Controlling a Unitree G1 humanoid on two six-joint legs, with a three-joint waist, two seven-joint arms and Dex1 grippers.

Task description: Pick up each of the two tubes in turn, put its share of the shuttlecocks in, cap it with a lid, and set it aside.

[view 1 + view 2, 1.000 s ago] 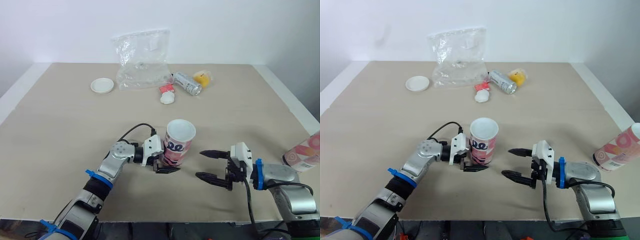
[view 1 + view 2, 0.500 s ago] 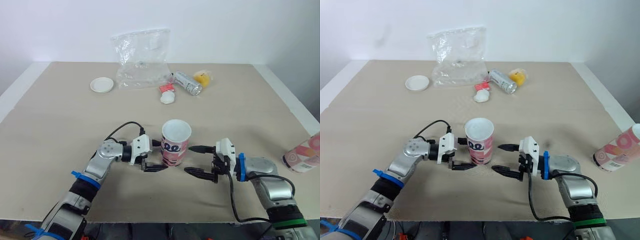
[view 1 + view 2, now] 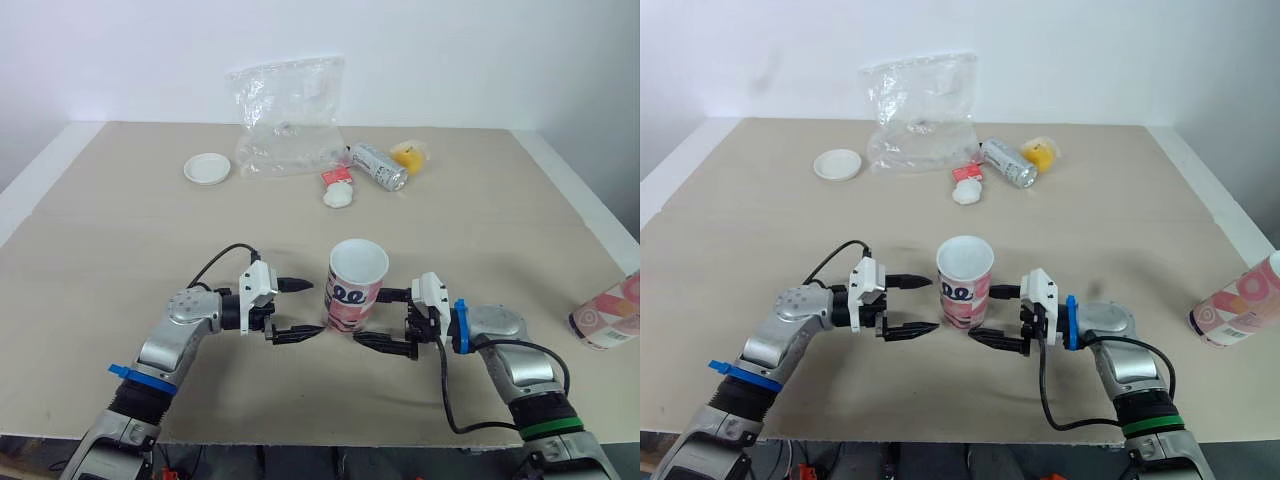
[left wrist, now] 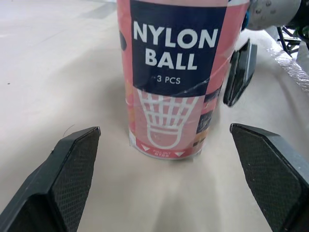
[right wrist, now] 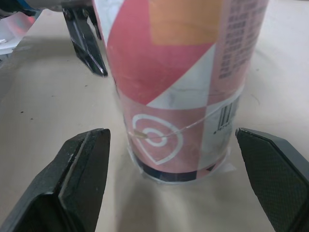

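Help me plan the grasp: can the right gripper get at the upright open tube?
Probably yes: the right gripper is open beside the tube, nothing between; the open left gripper stands clear.

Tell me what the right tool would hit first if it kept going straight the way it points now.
The upright open tube. It stands right ahead of the right tool, centred between its open fingers, so its side wall likely comes first; the left tool is beyond.
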